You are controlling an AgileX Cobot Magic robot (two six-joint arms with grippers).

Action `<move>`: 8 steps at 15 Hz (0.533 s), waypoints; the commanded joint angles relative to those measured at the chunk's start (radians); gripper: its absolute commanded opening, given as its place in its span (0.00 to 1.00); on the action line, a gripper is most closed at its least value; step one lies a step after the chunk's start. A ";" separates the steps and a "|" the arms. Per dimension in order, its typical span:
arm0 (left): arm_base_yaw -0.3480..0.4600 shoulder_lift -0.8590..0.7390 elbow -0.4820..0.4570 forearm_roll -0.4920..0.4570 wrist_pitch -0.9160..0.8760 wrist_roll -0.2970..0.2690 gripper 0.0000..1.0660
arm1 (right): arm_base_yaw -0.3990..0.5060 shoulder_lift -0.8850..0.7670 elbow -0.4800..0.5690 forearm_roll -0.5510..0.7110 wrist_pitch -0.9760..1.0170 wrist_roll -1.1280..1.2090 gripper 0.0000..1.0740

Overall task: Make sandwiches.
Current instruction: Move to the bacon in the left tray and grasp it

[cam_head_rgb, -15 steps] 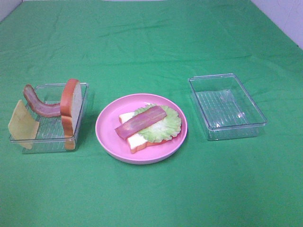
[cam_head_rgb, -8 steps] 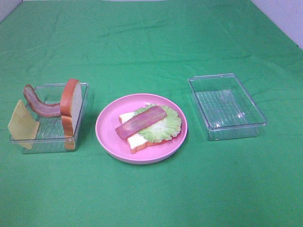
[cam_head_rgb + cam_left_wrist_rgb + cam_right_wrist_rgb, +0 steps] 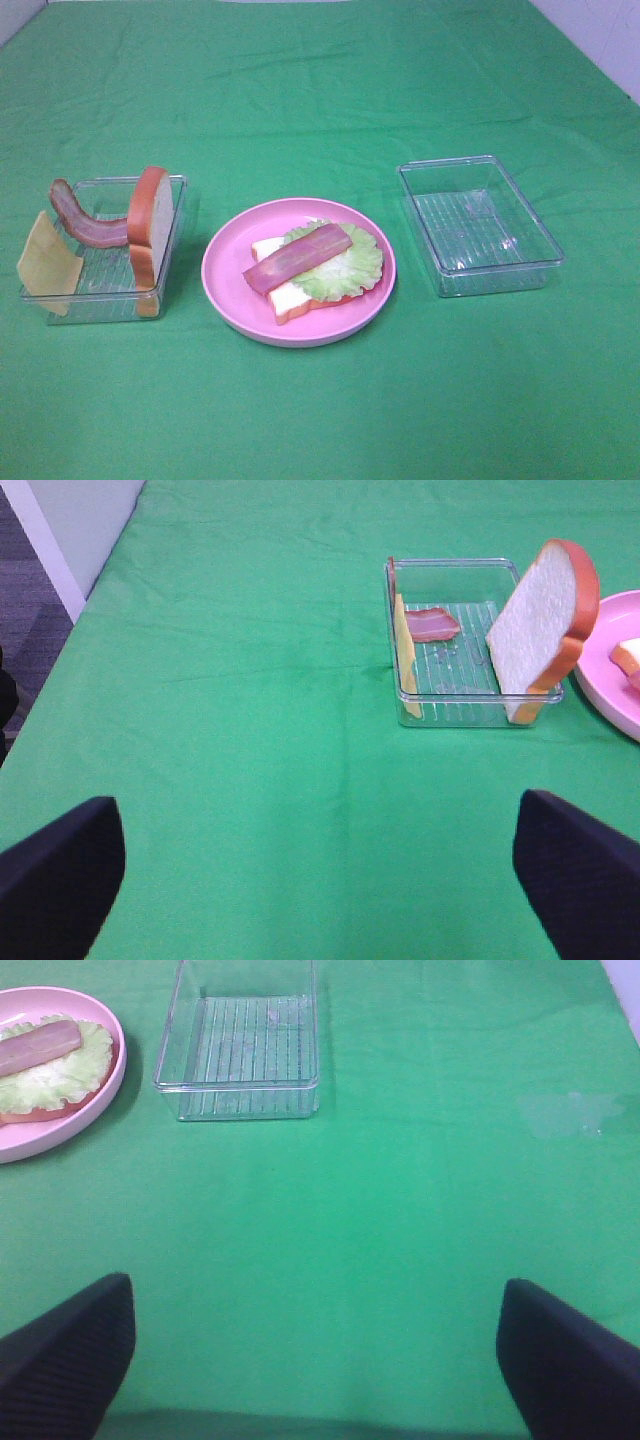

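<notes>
On the pink plate (image 3: 225, 300) lies a partial stack: a white bread slice (image 3: 285, 298), ruffled lettuce (image 3: 345, 265) and a bacon strip (image 3: 297, 257) on top. The left clear tray (image 3: 100, 290) holds a second bread slice (image 3: 150, 225) standing on edge, a curved bacon strip (image 3: 85, 225) and a yellow cheese square (image 3: 45, 265) leaning at its left end. Neither gripper shows in the exterior high view. My left gripper (image 3: 320, 880) is open and empty, some way short of that tray (image 3: 450, 685). My right gripper (image 3: 318, 1360) is open and empty over bare cloth.
An empty clear tray (image 3: 480, 225) stands right of the plate; it also shows in the right wrist view (image 3: 240, 1090), with the plate (image 3: 60, 1130) beside it. A green cloth covers the table. The table's edge and floor (image 3: 40, 590) show in the left wrist view.
</notes>
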 commanded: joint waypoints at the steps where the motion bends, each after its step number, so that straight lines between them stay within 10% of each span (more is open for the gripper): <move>1: 0.001 -0.002 0.001 -0.002 -0.002 0.000 0.95 | -0.002 -0.035 0.004 0.007 -0.012 -0.013 0.88; 8: 0.001 -0.002 0.001 -0.002 -0.002 0.000 0.95 | -0.002 -0.035 0.004 0.007 -0.012 -0.013 0.88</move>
